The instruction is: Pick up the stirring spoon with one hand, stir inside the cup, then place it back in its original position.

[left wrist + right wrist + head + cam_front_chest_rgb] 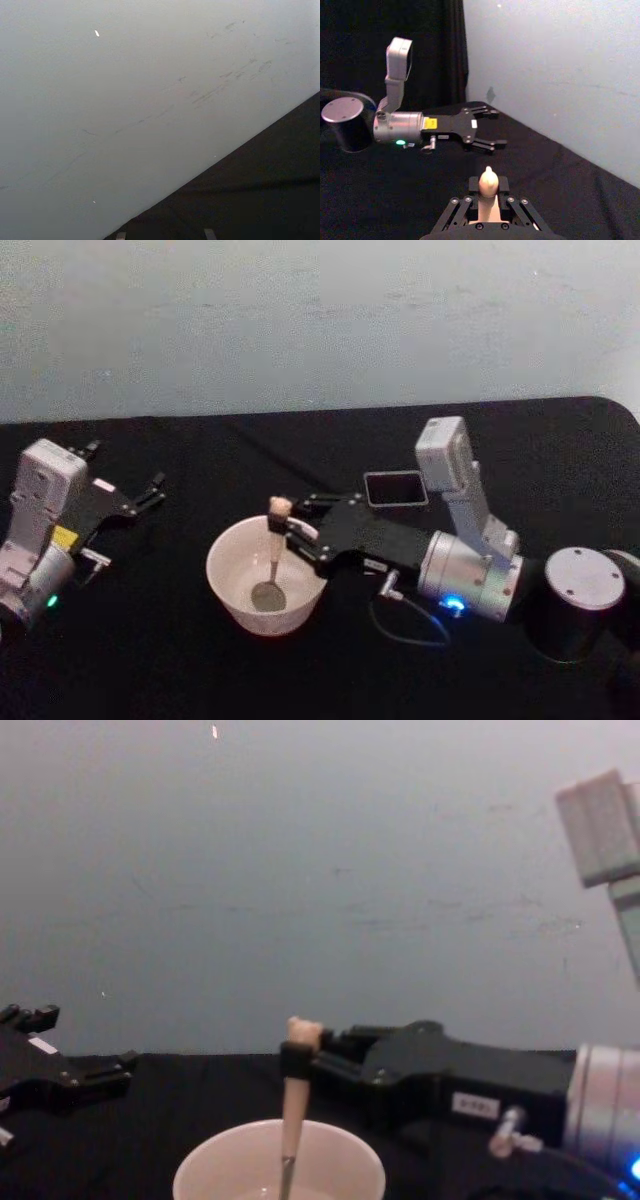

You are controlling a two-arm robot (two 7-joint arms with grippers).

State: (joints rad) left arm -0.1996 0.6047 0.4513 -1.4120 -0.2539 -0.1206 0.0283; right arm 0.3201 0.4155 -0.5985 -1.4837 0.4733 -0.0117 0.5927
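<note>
Stirring spoon looks light, thin and slippery; right jaws pinch it near its top (left jaws open, empty, parked aside).

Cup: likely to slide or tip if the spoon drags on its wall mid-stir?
Tipping seems unlikely: the cup is wide and low, flat on the black table. Sliding is plausible: it looks thin-walled and light, and nothing braces it; the left gripper sits well apart. The stirring spoon in the right gripper looks rigid, so wall contact would push it directly.
</note>
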